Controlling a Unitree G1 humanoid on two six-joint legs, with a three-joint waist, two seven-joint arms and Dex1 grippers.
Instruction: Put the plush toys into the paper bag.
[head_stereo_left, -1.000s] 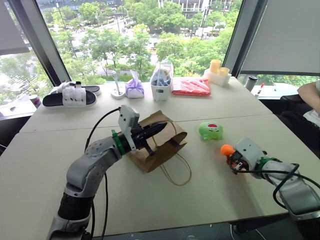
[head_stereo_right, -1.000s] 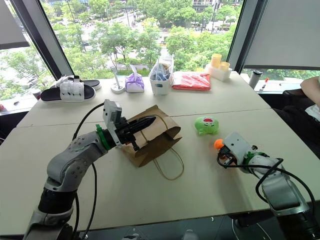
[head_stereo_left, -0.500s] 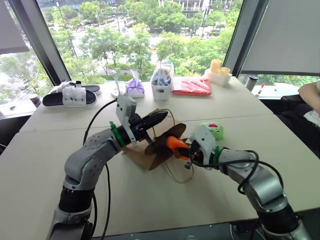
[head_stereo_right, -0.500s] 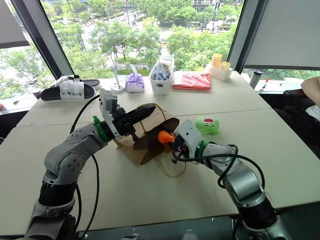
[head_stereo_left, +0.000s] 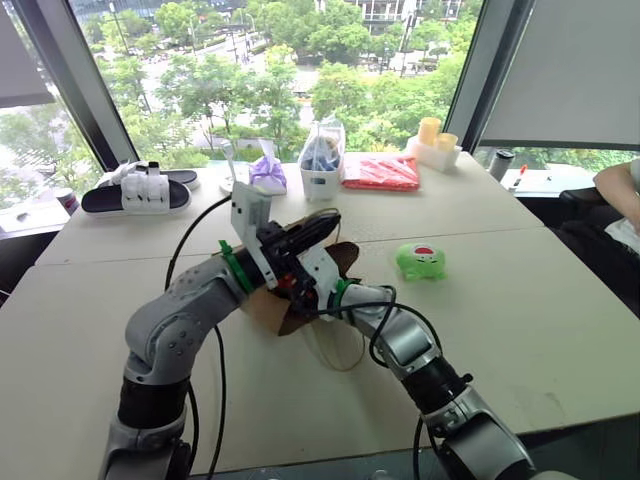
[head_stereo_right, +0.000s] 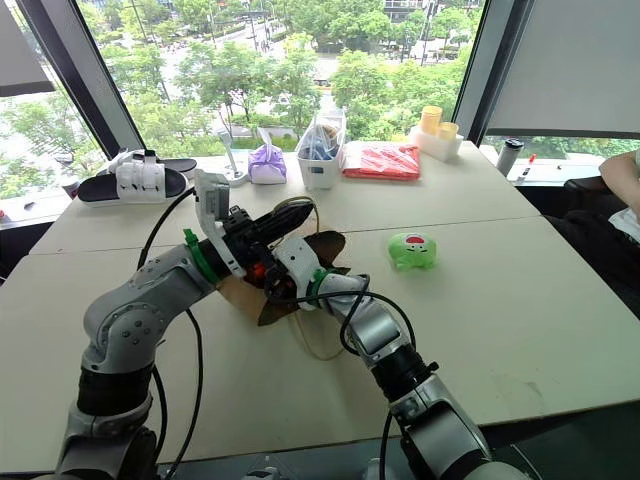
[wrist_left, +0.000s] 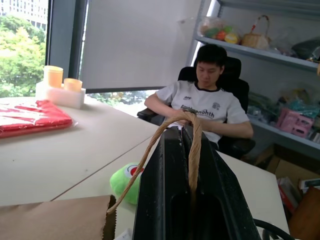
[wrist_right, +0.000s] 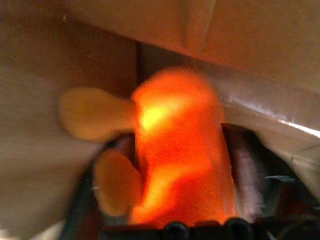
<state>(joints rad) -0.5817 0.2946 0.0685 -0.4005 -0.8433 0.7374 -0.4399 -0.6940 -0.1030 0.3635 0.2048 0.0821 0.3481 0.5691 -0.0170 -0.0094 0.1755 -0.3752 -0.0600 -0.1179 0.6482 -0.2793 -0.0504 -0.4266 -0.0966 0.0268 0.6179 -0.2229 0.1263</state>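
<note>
**Orange toy at bag mouth, green toy on table**

Far left, upper part of the head view: black-and-white slippers (head_stereo_left: 135, 190) on the white table (head_stereo_left: 500, 300). Right of them along the window edge: purple tied pouch (head_stereo_left: 267, 174), white container (head_stereo_left: 322, 160), flat red packet (head_stereo_left: 381, 172), two yellow cups (head_stereo_left: 437, 133).

Left of centre: left gripper (head_stereo_left: 318, 226), fingers pressed together and clamped on a tan cord handle (wrist_left: 191, 140) of the brown paper bag (head_stereo_right: 240, 294); handle looped over the black fingers (wrist_left: 165, 190) in the left wrist view, bag mouth lifted toward the right.

Centre: right gripper (head_stereo_right: 272, 280) pushed into the bag opening from the right. Orange plush toy (wrist_right: 182, 155) between its fingers in the right wrist view, surrounded by brown paper walls; fingers appear spread apart at either side of the toy, contact with the toy impossible to confirm because of blur.

Right of centre: light green plush toy (head_stereo_left: 421, 261) with red-and-white patch, resting on the table, well apart from the bag.

Far right edge: seated person (wrist_left: 205, 107) in a white shirt.
</note>
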